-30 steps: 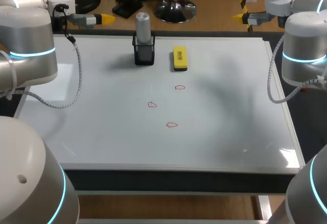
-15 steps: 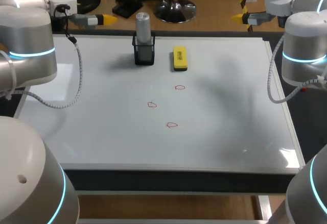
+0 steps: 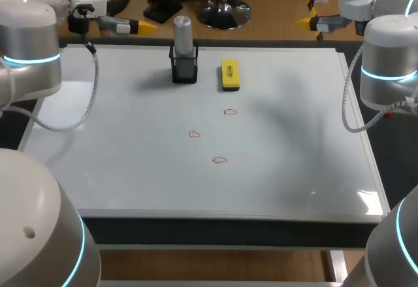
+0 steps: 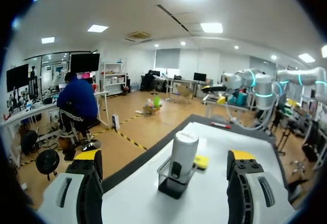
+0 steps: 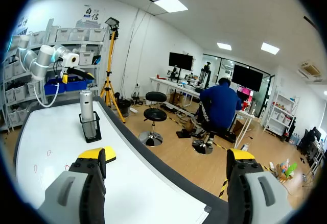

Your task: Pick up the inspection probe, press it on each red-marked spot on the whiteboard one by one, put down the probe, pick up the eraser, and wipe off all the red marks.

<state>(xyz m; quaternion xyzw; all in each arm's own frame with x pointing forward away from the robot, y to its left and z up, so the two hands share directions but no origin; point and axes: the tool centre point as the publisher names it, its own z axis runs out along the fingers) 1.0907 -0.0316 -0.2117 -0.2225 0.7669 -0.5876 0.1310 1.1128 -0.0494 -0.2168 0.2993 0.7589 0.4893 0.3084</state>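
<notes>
Probe [image 3: 182, 33]: upright in holder [image 3: 185, 70] (ready for side grasp); eraser [image 3: 229, 75] beside. Left tool [image 3: 138, 26], right tool [image 3: 302, 21]: fingers apart, empty, beyond whiteboard [image 3: 294, 169].

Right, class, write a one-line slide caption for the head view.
Probe in its holder beside the eraser, three red marks on the whiteboard, left gripper and right gripper open.

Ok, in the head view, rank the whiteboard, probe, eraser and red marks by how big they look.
1. whiteboard, by far
2. probe, only just ahead of the next
3. eraser
4. red marks, all three about alike
</notes>
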